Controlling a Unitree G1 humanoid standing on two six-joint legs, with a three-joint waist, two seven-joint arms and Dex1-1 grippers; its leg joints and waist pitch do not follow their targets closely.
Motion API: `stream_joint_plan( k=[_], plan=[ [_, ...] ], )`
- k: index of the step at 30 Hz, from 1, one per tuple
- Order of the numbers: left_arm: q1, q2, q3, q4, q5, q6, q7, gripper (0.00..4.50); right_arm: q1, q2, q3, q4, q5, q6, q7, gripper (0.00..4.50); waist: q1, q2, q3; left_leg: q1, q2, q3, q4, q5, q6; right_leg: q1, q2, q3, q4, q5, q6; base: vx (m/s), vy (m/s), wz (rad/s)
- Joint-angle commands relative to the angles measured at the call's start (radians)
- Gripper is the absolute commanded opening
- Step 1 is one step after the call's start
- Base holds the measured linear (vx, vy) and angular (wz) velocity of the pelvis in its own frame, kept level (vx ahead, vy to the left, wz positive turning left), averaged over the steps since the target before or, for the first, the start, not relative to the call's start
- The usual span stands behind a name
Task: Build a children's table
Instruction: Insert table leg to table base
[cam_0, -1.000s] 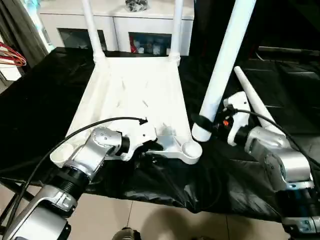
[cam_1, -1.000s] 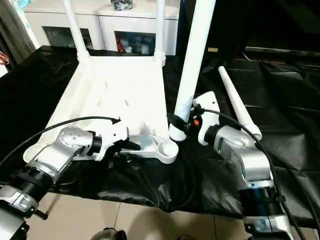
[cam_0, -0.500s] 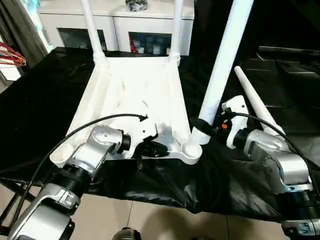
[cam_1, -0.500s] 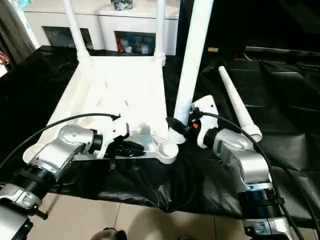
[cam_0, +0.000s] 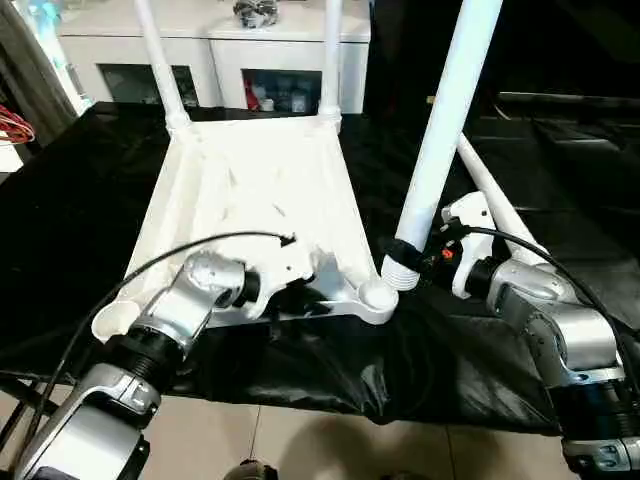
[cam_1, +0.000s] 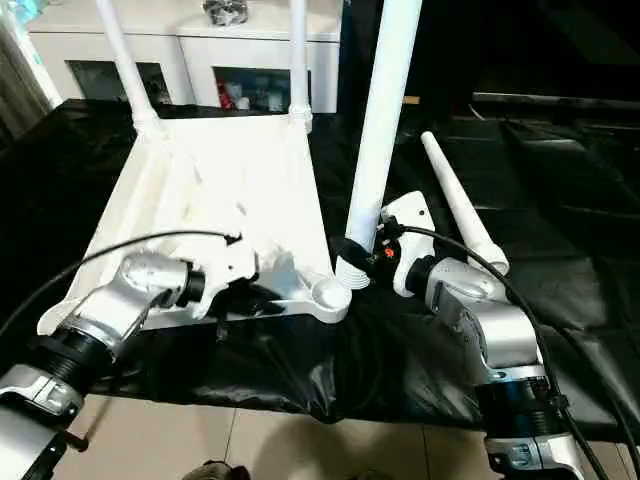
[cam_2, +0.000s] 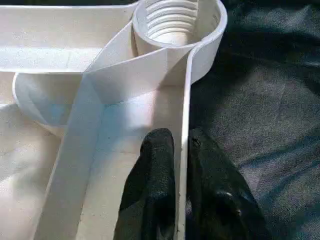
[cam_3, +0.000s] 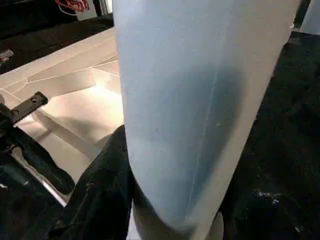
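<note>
Item: children's table (cam_0: 255, 190), inverted on my counter (cam_0: 70, 220). Left end effector (cam_2: 181, 165) pinches the near rim wall, steadying it. Right end effector (cam_0: 412, 250) clamps third leg (cam_0: 440, 140) beside empty socket (cam_0: 375, 293). Beyond, two legs stand seated.

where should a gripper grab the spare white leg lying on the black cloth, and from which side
Judging by its pose, take the loose leg mid-shaft from above, fingers across its width. It lies flat on the black cloth, tapering away from the robot, beside the right gripper, which holds another leg.
</note>
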Motion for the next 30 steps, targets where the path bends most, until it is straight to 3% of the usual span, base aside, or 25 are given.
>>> stream_joint_plan(
  k=[1, 7, 9, 15, 18, 21, 24, 29, 30],
  plan=[
    [-0.010, 0.002, 0.016, 0.008, 0.010, -0.010, 0.008, 0.84, -0.018, -0.005, 0.001, -0.017, -0.004, -0.014, 0.005, 1.89, 0.001, -0.008, -0.080, 0.044, 0.027, -0.028, -0.074, -0.426, -0.052, 0.021, -0.046, 0.022, -0.099, -0.479, -0.158, 0.000, 0.000, 0.00],
    [-0.011, 0.000, 0.026, 0.017, -0.002, -0.005, 0.006, 0.88, -0.019, -0.007, 0.002, -0.016, -0.003, -0.017, 0.007, 1.89, 0.001, -0.008, -0.080, 0.044, 0.026, -0.027, -0.075, -0.429, -0.051, 0.021, -0.045, 0.023, -0.097, -0.463, -0.164, 0.000, 0.000, 0.00],
    [-0.012, -0.007, 0.037, 0.017, -0.012, -0.001, 0.002, 0.51, -0.019, -0.008, 0.003, -0.015, -0.003, -0.017, 0.009, 1.89, 0.001, -0.011, -0.080, 0.043, 0.026, -0.026, -0.075, -0.422, -0.047, 0.021, -0.045, 0.024, -0.098, -0.465, -0.164, 0.000, 0.000, 0.00],
    [-0.009, -0.014, 0.047, 0.017, -0.025, 0.014, -0.012, 0.05, -0.020, -0.010, 0.006, -0.012, -0.004, -0.018, 0.018, 1.89, 0.002, -0.011, -0.080, 0.043, 0.027, -0.026, -0.075, -0.417, -0.044, 0.021, -0.047, 0.024, -0.098, -0.466, -0.164, 0.000, 0.000, 0.00],
    [-0.006, -0.025, 0.059, 0.022, -0.034, 0.037, 0.000, 0.02, -0.020, -0.008, 0.012, -0.011, -0.004, -0.015, 0.023, 1.89, -0.003, -0.014, -0.082, 0.033, 0.027, -0.027, -0.078, -0.390, -0.040, 0.029, -0.046, 0.023, -0.091, -0.431, -0.167, 0.000, 0.000, 0.00],
    [-0.010, -0.051, 0.079, 0.027, -0.035, 0.089, 0.063, 0.00, -0.019, -0.003, 0.022, -0.003, -0.009, -0.015, 0.023, 1.89, -0.006, -0.015, -0.081, 0.039, 0.026, -0.024, -0.073, -0.391, -0.033, 0.025, -0.046, 0.025, -0.094, -0.435, -0.177, 0.000, 0.000, 0.00],
    [-0.009, -0.090, 0.105, 0.015, -0.035, 0.132, 0.151, 0.00, -0.021, 0.001, 0.029, 0.041, -0.031, -0.043, 0.015, 1.89, -0.007, -0.015, -0.080, 0.036, 0.025, -0.024, -0.073, -0.388, -0.030, 0.027, -0.045, 0.023, -0.095, -0.446, -0.175, 0.000, 0.000, 0.00],
    [0.013, -0.115, 0.105, -0.022, -0.032, 0.119, 0.166, 0.00, -0.032, 0.014, 0.035, 0.094, -0.047, -0.072, 0.007, 1.89, -0.018, -0.017, -0.080, 0.033, 0.022, -0.026, -0.071, -0.389, -0.022, 0.028, -0.044, 0.019, -0.101, -0.472, -0.161, 0.000, 0.000, 0.00],
    [0.020, -0.119, 0.097, -0.030, -0.023, 0.102, 0.165, 0.00, -0.041, 0.022, 0.035, 0.120, -0.057, -0.089, -0.005, 1.89, -0.018, -0.021, -0.081, 0.034, 0.023, -0.025, -0.070, -0.387, -0.017, 0.025, -0.044, 0.021, -0.103, -0.474, -0.162, 0.000, 0.000, 0.00]
  ],
)
